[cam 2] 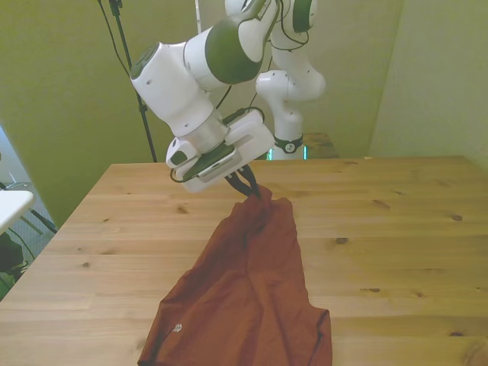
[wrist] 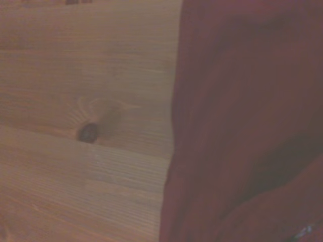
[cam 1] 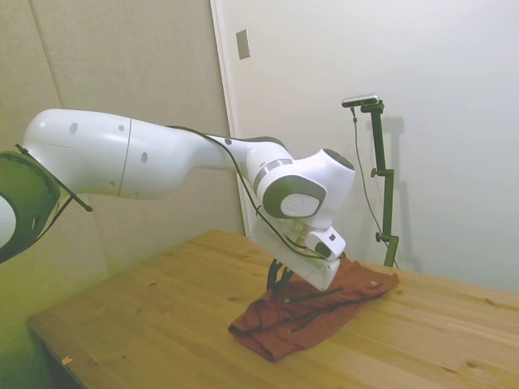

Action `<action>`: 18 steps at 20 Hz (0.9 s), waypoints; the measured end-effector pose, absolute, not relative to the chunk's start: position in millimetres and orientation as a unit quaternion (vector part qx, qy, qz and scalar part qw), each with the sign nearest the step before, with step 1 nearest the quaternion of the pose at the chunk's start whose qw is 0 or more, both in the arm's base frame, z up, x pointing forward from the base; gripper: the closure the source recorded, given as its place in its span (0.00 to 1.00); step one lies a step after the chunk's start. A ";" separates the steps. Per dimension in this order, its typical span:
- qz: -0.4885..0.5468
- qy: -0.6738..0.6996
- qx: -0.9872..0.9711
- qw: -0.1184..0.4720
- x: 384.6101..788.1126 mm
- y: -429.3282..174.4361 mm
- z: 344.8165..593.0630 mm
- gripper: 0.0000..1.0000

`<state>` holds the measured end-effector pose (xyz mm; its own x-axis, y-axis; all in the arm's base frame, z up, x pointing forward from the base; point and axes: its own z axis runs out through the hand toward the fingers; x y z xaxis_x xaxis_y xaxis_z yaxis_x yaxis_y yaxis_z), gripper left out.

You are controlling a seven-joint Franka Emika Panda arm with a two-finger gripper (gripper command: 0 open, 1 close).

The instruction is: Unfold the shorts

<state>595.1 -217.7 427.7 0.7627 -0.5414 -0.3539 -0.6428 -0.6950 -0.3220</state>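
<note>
pincer closed on the far edge of the shorts

nearest the front camera, the rust-red soft fabric shorts [cam 2: 244, 297] spread wide across the pale wooden plank table [cam 2: 396, 229], with a small light logo mark near the corner at the front view's left. from that broad near end the cloth narrows as it runs away across the table, rising into a pinched peak at its far end.

at that peak sits the dark two-finger gripper [cam 2: 250, 186] of the white arm. its fingers are drawn together on the fabric, with no gap visible between them, and the cloth's far edge is gathered and lifted slightly where they pinch it. the rest of the shorts lies on the table top.

in the side view, the shorts [cam 1: 312, 312] lie as a rumpled heap near the middle of the table [cam 1: 146, 324], with dark lines crossing the top, and the gripper [cam 1: 278, 278] comes down into the cloth at its edge nearer the arm, under the white wrist housing.

the wrist view, blurred, shows the red fabric [wrist: 247, 121] hanging beside bare wood [wrist: 75, 75] with a dark knot [wrist: 88, 132] in the grain.
</note>
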 end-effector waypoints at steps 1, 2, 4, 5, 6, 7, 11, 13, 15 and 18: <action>0.115 0.318 -0.916 0.216 597.2 -209.0 430.2 1.00; 0.114 0.310 -0.919 0.213 599.7 -199.3 432.1 1.00; 0.116 0.293 -0.926 0.207 603.2 -177.2 434.9 1.00; 0.117 0.285 -0.929 0.204 604.1 -166.5 434.3 1.00; 0.118 0.279 -0.932 0.202 605.2 -156.1 433.2 1.00; 0.119 0.273 -0.934 0.198 605.6 -147.1 431.4 1.00; 0.124 0.253 -0.942 0.185 607.8 -117.6 421.3 1.00; 0.128 0.241 -0.945 0.182 608.6 -101.2 415.6 1.00; 0.133 0.227 -0.948 0.181 608.9 -83.1 411.7 1.00; 0.139 0.206 -0.953 0.173 606.2 -56.0 406.7 1.00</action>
